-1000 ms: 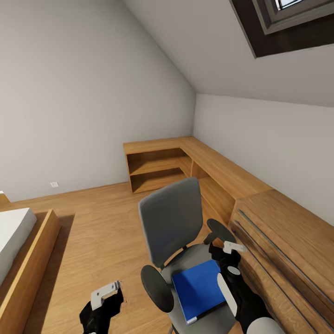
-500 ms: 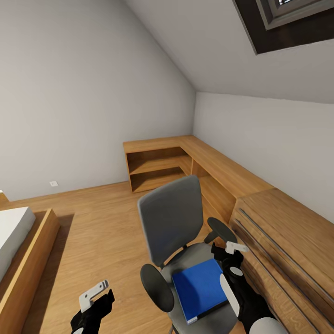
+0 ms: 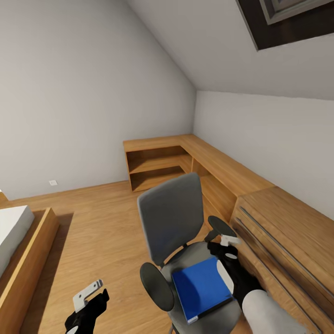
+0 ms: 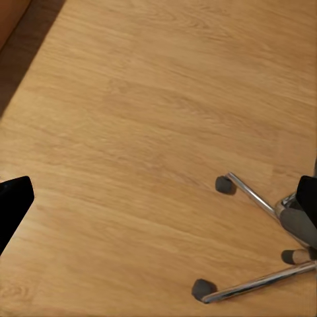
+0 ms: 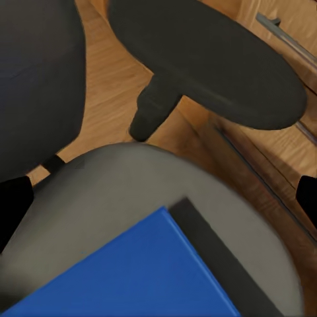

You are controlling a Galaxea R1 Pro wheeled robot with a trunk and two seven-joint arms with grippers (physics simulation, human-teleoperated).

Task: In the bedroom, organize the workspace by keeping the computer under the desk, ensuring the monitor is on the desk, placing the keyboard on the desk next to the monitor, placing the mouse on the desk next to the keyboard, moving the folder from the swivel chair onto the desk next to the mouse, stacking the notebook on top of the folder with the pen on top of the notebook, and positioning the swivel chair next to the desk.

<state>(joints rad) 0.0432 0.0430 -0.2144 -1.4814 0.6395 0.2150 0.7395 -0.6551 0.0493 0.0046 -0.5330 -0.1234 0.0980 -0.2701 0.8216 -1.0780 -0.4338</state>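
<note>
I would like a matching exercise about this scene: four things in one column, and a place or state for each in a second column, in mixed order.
Things:
1. folder
2. swivel chair
3. right claw
4. left claw

Places or states:
A. over bare wooden floor, beside the chair base
B. lying flat on the chair seat
C. at the folder's far edge, near an armrest
D. standing in front of wooden cabinets

Pairs: 1-B, 2-D, 3-C, 4-A

Bright, even light with soft shadows; the right wrist view looks slightly blurred.
</note>
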